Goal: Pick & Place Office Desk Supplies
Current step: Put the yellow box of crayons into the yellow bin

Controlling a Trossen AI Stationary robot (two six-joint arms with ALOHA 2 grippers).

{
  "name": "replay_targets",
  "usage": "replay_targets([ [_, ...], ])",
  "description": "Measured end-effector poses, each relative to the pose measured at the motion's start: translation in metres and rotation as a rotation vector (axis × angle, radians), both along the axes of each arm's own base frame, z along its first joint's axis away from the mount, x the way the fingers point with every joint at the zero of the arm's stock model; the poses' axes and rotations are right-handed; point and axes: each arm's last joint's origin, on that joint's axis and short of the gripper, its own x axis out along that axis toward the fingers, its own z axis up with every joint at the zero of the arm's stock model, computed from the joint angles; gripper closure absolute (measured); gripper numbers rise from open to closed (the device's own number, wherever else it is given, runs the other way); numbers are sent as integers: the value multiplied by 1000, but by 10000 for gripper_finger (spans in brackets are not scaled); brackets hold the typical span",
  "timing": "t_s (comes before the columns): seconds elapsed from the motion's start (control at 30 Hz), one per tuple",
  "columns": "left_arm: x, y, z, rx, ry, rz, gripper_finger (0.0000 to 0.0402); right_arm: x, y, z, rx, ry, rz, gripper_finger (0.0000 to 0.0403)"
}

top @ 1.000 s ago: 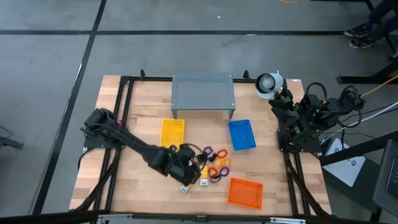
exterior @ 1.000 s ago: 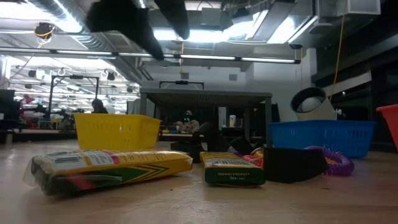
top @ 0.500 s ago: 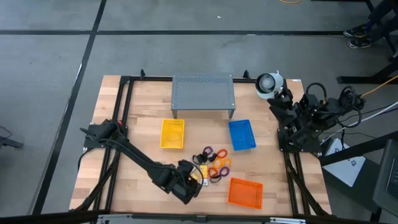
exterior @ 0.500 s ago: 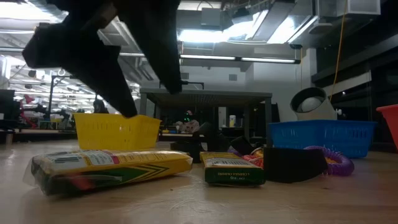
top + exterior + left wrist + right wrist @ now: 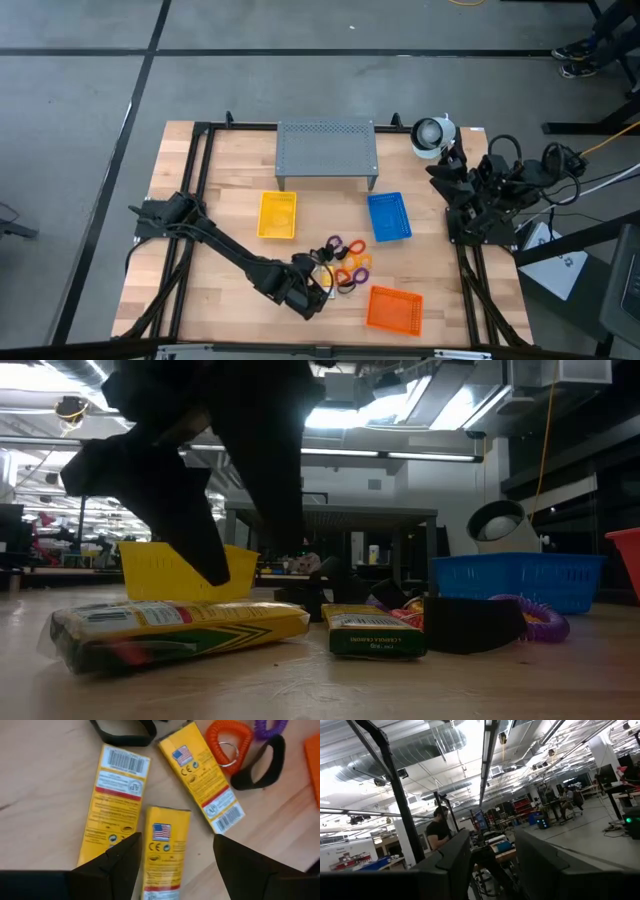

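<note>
My left gripper (image 5: 306, 296) hangs open near the table's near edge, just above three yellow-and-white packets lying flat on the wood. In the left wrist view its fingers stand on either side of the middle packet (image 5: 165, 847), with another packet (image 5: 117, 800) and a third (image 5: 202, 775) beside it. The low view shows the fingertips (image 5: 215, 565) a little above the long packet (image 5: 180, 628). An orange loop (image 5: 230, 740), a purple loop (image 5: 272, 727) and black clips (image 5: 257, 770) lie beyond the packets. My right gripper (image 5: 492, 845) waits open at the table's right edge (image 5: 455, 180).
A grey perforated stand (image 5: 326, 150) stands at the far side. A yellow tray (image 5: 277, 214) and a blue tray (image 5: 388, 216) sit mid-table; an orange tray (image 5: 394, 308) lies close to the right of the left gripper. A person (image 5: 439, 832) shows in the room beyond.
My left gripper has moved toward the table's near edge and a little to the right, and has come down over the packets, staying open. The packets and loops have kept their places.
</note>
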Motion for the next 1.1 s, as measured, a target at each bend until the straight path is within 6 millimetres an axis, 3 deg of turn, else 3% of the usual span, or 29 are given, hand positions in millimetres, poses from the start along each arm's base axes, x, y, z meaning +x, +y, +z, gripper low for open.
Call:
replay_targets([
  [0.47, -3, 9, -4, -26, 98, 40, 157, 0, 0, 0, -3, 0, 3, 243],
  [0.77, 2, 12, -4, -41, 74, 57, 157, 0, 0, 0, -3, 0, 3, 243],
  [1.1, 9, 10, -17, -86, 91, 35, 157, 0, 1, 0, -13, -5, 23, 243],
])
